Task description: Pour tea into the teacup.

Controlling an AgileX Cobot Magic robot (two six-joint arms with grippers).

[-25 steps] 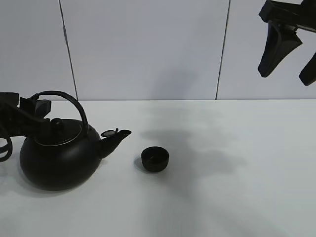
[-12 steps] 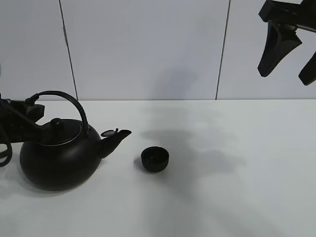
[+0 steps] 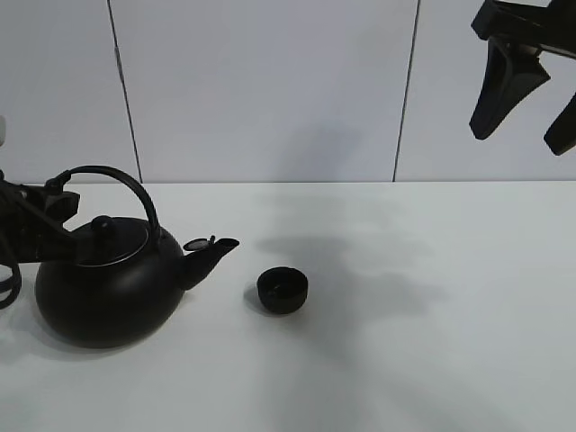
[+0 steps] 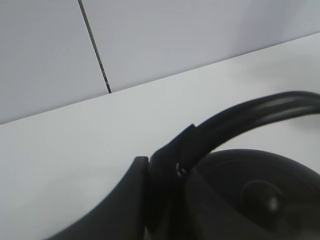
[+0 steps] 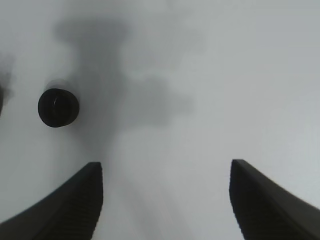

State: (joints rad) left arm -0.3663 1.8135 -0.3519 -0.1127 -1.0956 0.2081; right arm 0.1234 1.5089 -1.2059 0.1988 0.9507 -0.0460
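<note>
Two black things on the white table (image 3: pixel 405 360). Nearest the front edge and close to the left edge, a big round kettle (image 3: pixel 103 292), upright, lid knob on top, spout (image 3: pixel 211 252) aimed toward the right edge. Just past the spout's tip, not touching it and a little left of the table's middle, the teacup (image 3: pixel 283 290): small, upright, mouth up, glossy inside, contents impossible to make out. At the foot of the kettle's arched handle (image 3: pixel 135 184), on the side nearest the left edge, the left gripper (image 3: pixel 54 205). In the wrist view, one dark finger (image 4: pixel 122 200) lying against the handle's base, the other hidden, the gripper clamped on the handle. High above the right edge, well apart from kettle and cup, the right gripper (image 3: pixel 531 112), fingers (image 5: pixel 75 205) spread wide, nothing between them. Along the back edge, a pale panelled wall (image 3: pixel 270 90)
</note>
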